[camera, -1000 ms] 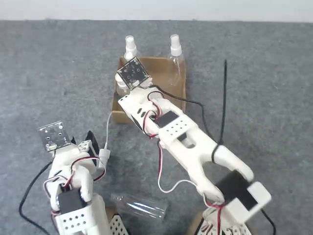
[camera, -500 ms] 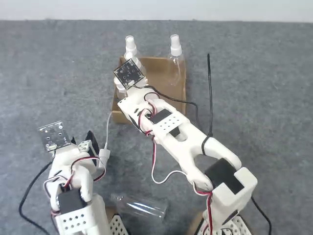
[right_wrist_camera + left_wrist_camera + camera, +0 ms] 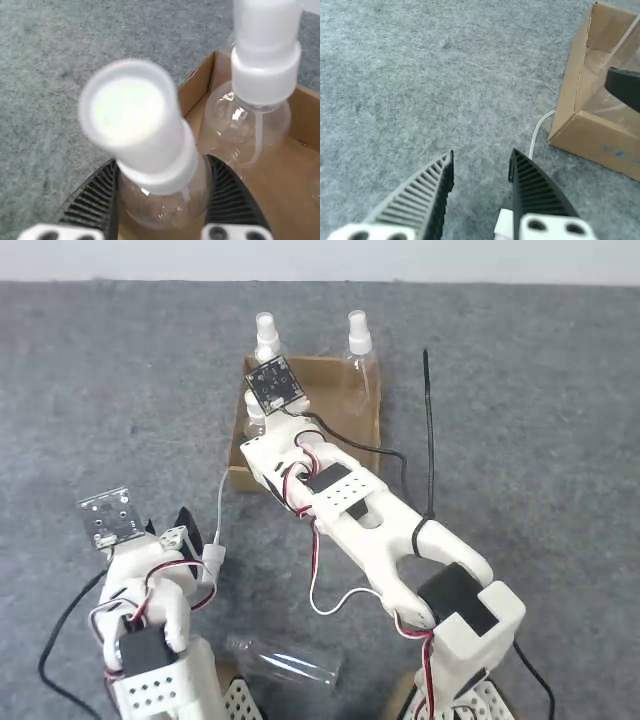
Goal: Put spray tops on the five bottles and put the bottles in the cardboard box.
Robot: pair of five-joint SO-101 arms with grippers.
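At the near left of the table, the left gripper (image 3: 481, 156) hangs over grey carpet (image 3: 420, 75) with its fingers (image 3: 427, 195) spread apart and nothing between them, well apart from every bottle. Just right of that arm's base, one clear bottle (image 3: 285, 662) lies on its side without a spray top. Farther right and farther back, the right gripper (image 3: 162, 165) is opening around the shoulders of an upright bottle (image 3: 155, 195) that wears a white spray top (image 3: 130, 115), one finger on each side of it, at the left wall of the cardboard box (image 3: 335, 390). Two more topped bottles (image 3: 266, 337) (image 3: 359, 340) stand at the box's far side. Four bottles can be counted: three upright with tops and one lying bare, with one box.
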